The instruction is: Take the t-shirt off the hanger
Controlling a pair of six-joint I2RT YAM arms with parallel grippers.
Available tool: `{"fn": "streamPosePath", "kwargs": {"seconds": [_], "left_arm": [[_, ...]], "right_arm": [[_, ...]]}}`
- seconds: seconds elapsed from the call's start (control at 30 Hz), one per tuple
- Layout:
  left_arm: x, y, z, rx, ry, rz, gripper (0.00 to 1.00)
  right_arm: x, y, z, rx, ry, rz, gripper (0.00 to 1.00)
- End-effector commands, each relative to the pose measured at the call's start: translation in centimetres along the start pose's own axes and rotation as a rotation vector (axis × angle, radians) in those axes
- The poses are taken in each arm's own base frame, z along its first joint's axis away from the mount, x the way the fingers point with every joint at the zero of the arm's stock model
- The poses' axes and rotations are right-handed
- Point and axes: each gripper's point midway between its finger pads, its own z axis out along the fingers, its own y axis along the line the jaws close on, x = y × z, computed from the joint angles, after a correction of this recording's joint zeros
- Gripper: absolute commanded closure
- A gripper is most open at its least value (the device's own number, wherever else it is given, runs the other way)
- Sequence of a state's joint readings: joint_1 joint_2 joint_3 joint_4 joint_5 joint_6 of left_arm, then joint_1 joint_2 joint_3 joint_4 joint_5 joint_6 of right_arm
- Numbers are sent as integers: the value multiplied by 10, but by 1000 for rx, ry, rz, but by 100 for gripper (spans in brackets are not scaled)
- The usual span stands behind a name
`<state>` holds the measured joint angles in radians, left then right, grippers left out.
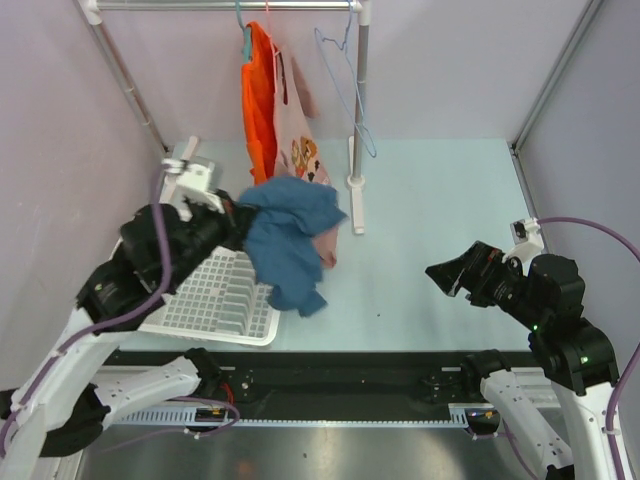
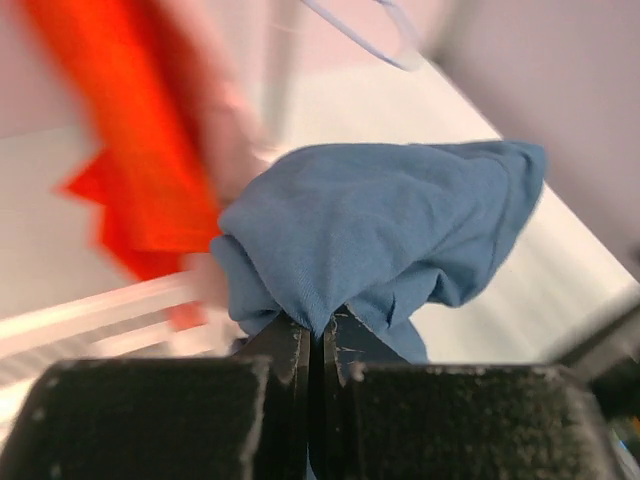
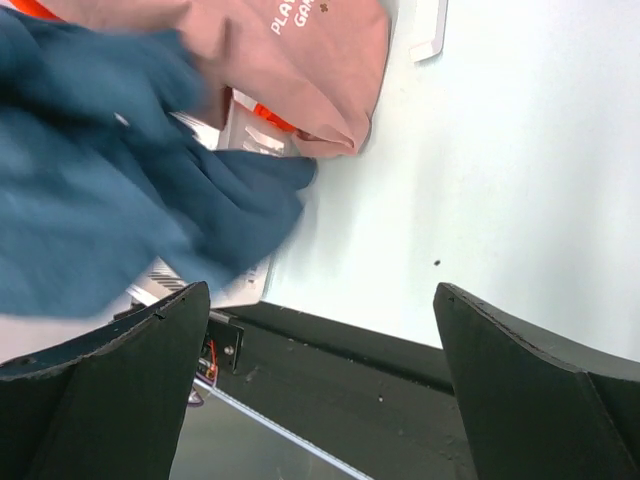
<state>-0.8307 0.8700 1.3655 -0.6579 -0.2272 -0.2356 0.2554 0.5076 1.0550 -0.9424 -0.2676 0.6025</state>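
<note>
Over the white basket (image 1: 215, 300) on my left, I see the blue t-shirt (image 1: 290, 240) bunched and hanging from my left gripper (image 2: 318, 350), which is clamped on a fold. It hangs apart from the wire hanger (image 1: 347, 85) on the rail. My right gripper (image 1: 447, 275) hovers spread wide, holding nothing.

An orange garment (image 1: 258, 100) hangs near a white slatted basket (image 1: 215, 295).
</note>
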Motion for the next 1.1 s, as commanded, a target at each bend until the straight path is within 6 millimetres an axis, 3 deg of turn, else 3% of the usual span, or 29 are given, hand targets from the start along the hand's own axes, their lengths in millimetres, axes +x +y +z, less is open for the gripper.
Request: {"fn": "streamPosePath", "kwargs": {"seconds": [0.0, 0.07, 0.23, 0.3, 0.37, 0.47, 0.53, 0.57, 0.67, 0.7, 0.8, 0.83, 0.87, 0.93, 1.07], "left_arm": [[-63, 93, -63, -493, -194, -7, 100], [-72, 110, -77, -602, -207, 4, 100], [-129, 133, -138, -759, -419, -18, 100], [-134, 136, -149, -776, -452, -23, 100], [-129, 134, -142, -759, -447, -16, 100], [-86, 132, -102, -739, -329, 3, 100], [-43, 137, -76, -747, -218, 14, 100], [-12, 136, -56, -720, -159, -11, 100], [28, 147, -46, -737, -116, -102, 100], [51, 157, -42, -767, -70, -119, 100], [78, 174, -40, -832, -8, -167, 99], [81, 177, -42, -847, 14, -170, 68], [81, 178, -40, -855, 30, -167, 43], [60, 170, -40, -815, -4, -173, 11], [0, 139, -31, -618, -119, -152, 8]], "right_arm": [[-11, 10, 1, -34, -37, -2, 0], [-11, 10, 2, -36, -33, 0, 0], [-10, 9, 4, -33, -26, 0, 0], [-10, 9, 5, -34, -21, 2, 0], [-11, 9, 6, -36, -26, 6, 0], [-10, 10, 8, -48, -24, 12, 0], [-9, 10, 10, -49, -19, 16, 0], [-9, 10, 10, -50, -18, 15, 0], [-7, 9, 9, -49, -13, 12, 0], [-7, 9, 9, -49, -13, 8, 1], [-5, 8, 9, -45, -5, 2, 0], [-4, 7, 9, -42, -4, 2, 0], [-3, 7, 10, -42, 3, 4, 0], [-3, 7, 11, -44, 6, 3, 0], [-4, 8, 13, -51, 5, 4, 1]]}}
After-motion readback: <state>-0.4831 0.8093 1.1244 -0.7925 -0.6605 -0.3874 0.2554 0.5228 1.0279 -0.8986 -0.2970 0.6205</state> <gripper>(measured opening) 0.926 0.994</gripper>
